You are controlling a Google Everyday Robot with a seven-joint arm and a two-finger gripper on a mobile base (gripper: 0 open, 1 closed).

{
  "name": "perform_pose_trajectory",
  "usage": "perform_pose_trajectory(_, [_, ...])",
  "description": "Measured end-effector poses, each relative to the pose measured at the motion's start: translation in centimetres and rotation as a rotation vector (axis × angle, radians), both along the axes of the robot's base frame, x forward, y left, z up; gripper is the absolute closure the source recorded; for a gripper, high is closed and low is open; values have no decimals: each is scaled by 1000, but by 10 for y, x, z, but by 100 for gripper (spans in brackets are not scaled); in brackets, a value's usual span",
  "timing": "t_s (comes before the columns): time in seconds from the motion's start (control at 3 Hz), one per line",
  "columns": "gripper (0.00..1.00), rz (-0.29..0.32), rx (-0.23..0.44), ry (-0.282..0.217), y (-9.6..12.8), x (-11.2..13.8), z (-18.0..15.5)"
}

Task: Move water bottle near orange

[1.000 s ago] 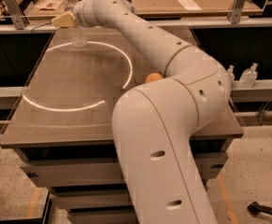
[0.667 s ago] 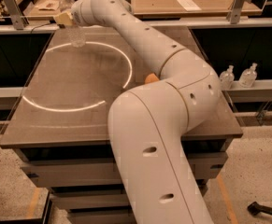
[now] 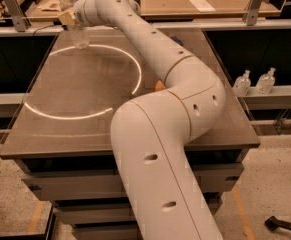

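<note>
The water bottle (image 3: pixel 79 36) is clear plastic and stands at the far left corner of the brown table (image 3: pixel 85 129), leaning a little, with its top poking above my wrist. My gripper (image 3: pixel 69 18) is at the end of the long white arm and is shut on the bottle's upper part. The orange (image 3: pixel 158 86) shows only as a small sliver near the middle of the table, mostly hidden behind my arm's elbow. The bottle is well to the far left of the orange.
A bright ring of light (image 3: pixel 85 79) lies on the tabletop. Two small clear pump bottles (image 3: pixel 255 81) stand on a shelf to the right. A wooden bench with papers (image 3: pixel 205 1) runs behind the table. Metal posts (image 3: pixel 12 9) stand at the back left.
The gripper and the water bottle have shifted together slightly to the left and away from me. The arm has stretched a bit further.
</note>
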State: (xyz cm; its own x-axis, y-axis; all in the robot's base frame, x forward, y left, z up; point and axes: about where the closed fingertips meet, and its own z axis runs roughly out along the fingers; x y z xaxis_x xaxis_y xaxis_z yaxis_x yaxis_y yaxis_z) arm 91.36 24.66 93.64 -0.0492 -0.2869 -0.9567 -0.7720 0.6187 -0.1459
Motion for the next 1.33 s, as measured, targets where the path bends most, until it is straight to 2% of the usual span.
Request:
perform_pose_trajectory(0.33, [100,6,-1,-2,2,2,0])
perform_pose_trajectory(0.67, [100,-22,56,-47,-43,-3,32])
perform_pose_trajectory(1.0, [100,-50,127,-47,-94,-30,37])
perform_pose_trajectory(1.33, [100,-81,136,-19,-128,-62,26])
